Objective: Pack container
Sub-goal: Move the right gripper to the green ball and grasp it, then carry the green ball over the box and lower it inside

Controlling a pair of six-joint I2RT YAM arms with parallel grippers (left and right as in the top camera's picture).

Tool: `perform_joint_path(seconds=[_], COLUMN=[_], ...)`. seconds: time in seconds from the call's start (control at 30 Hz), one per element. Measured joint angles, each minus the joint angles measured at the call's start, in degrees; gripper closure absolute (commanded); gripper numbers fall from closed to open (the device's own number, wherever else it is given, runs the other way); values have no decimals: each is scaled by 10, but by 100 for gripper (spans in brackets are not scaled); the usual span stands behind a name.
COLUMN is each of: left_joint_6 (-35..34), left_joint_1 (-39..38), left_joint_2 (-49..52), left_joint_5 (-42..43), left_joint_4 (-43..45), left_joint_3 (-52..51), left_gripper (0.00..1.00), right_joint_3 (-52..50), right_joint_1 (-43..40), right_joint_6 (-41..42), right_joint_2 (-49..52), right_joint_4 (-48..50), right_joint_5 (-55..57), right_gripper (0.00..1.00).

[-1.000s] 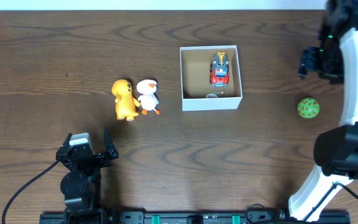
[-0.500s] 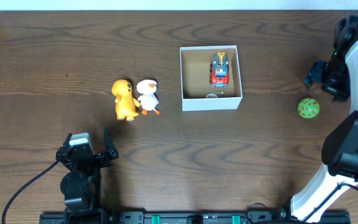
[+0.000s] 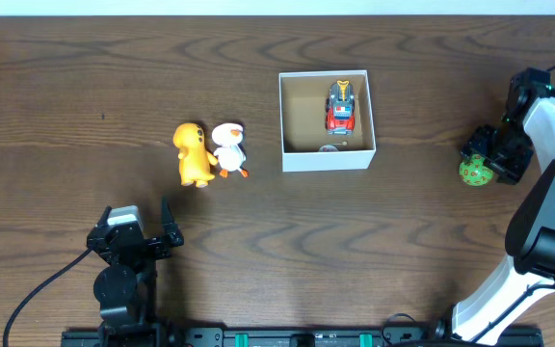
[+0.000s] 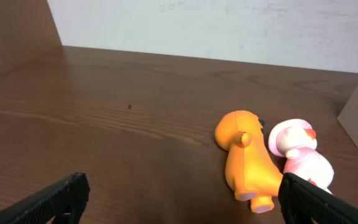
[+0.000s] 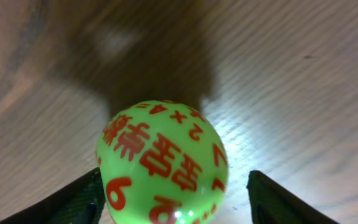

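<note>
Overhead: right pincer (image 3: 482,160) is down at the desk (image 3: 66,96) level over the green ball (image 3: 472,173), with the ball directly beneath and between its fingers. Judged step: closing in for a pick, since the ball is the loose toy nearest this arm. The container (image 3: 328,159) sits well apart from this pincer, off toward the other arm's side, and already holds a red toy car (image 3: 341,106) against its far wall, so most of the brown floor is free for more toys. Left pincer (image 3: 138,236) is parked above the desk and released, nothing in it. The yellow toy (image 3: 194,154) and white duck (image 3: 228,148) lie ahead of it, touching each other, and the container is beyond them and off to one side. Left wrist: both fingers are spread wide at the frame's bottom corners with desk and the yellow toy showing between them. The two toys lie just ahead and to the right, within plausible reach once this arm starts. Right wrist: the ball fills the gap between the fingers, red numerals facing up. The jaws stand on either side, with a visible gap on one side and possible contact on the other, so the pincer is released and not yet gripping. The round shape may roll if the jaws meet it off-centre.
</note>
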Motion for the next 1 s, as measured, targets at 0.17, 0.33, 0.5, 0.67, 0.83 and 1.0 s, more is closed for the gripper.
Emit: perform_joint_path(seconds=[0.17,0.33,0.5,0.67,0.83,1.0], left_joint_6=[0,0,0,0,0,0], left_joint_1=[0,0,0,0,0,0], left_joint_2=[0,0,0,0,0,0], left_joint_5=[0,0,0,0,0,0], left_joint_4=[0,0,0,0,0,0], left_joint_3=[0,0,0,0,0,0], left_gripper=[2,2,2,2,2,2], right_joint_3=[-24,-23,27,168,304,363], right_joint_1=[-3,-5,3,63,163,259], right_joint_6=[2,-5,-44,-109,-221,-343], right_joint_2=[-5,-7,-1,3,3,3], right_joint_4=[-1,2,-10,-15,7,6], right_joint_5=[-9,-25,-59,-101,-158,-188], right_gripper=[87,93,93,87,90,93])
